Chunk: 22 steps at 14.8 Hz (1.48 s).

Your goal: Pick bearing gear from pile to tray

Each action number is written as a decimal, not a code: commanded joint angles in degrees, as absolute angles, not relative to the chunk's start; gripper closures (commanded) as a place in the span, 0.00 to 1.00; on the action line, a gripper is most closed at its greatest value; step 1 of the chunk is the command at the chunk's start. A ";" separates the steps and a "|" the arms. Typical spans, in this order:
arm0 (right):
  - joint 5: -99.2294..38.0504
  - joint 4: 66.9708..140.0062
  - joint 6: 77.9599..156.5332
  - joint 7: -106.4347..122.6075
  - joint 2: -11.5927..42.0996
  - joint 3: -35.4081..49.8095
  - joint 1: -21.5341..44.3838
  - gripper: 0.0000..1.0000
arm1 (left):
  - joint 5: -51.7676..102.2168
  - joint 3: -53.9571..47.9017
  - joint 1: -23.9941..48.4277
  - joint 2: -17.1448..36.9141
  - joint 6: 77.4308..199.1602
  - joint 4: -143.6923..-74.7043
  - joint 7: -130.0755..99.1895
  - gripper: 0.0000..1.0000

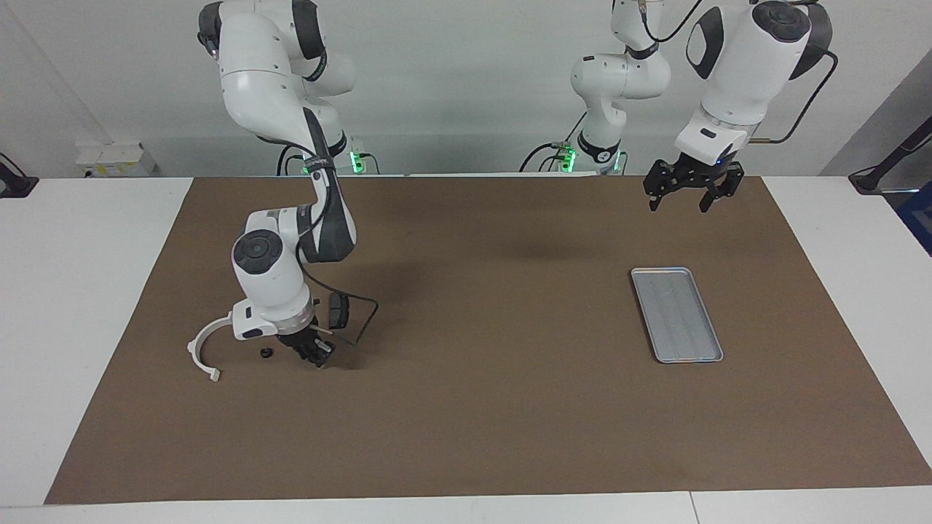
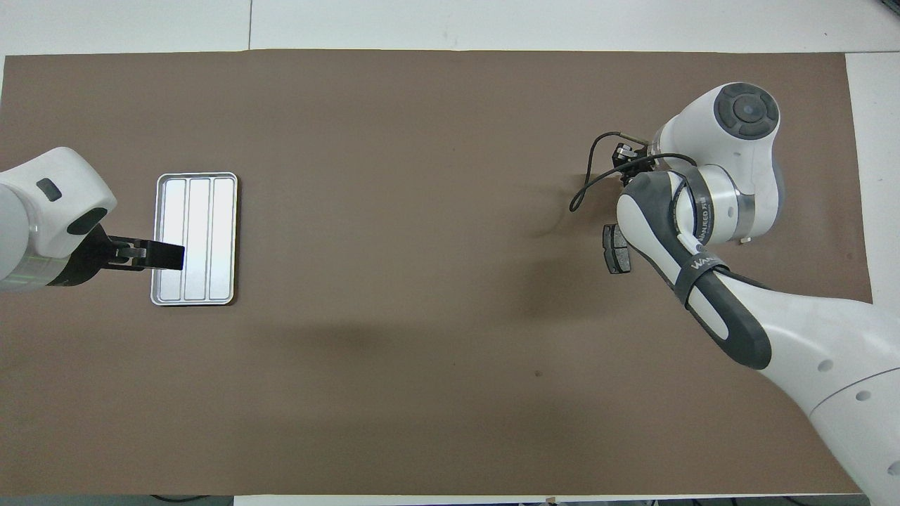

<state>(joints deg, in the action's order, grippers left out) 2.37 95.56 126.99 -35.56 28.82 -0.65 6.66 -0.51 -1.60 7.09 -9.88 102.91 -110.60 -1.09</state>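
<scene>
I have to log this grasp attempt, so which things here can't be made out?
- Right gripper, low among the pile: too small in the facing view to show what, if anything, it holds; its arm covers it overhead.
- White arc bracket: hidden overhead by that arm.
- Tiny black piece: too small to identify.

A matt brown mat [image 1: 480, 407], paper-like and smooth, covers the white bench [image 1: 80, 291]. The tray [image 2: 160, 239] shows silvery metal, its ribbed floor catching a soft sheen. The arc bracket [image 1: 202, 351] looks like white matt plastic. The dark grey plate [image 2: 619, 251] reads dull. Arm shells [image 1: 266, 87] gleam in glossy white plastic.
</scene>
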 commanded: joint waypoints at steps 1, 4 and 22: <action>3.17 91.33 120.08 -32.36 26.64 -0.44 6.42 1.00 | -1.49 -1.14 8.00 -11.25 103.80 -112.06 -2.02 0.00; 2.73 87.30 113.32 -30.24 23.91 -0.44 6.50 1.00 | -1.76 -1.85 7.91 -11.25 103.97 -112.15 -2.90 0.00; -0.52 74.62 100.11 -57.64 18.02 6.24 21.26 1.00 | -1.76 -1.85 6.07 -11.34 105.38 -112.59 -0.62 0.00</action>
<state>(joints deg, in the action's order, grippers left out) 0.32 75.97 101.44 -54.55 17.49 6.36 19.62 -0.98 -1.74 6.65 -9.88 103.80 -110.61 -1.38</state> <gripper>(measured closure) 0.639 0.000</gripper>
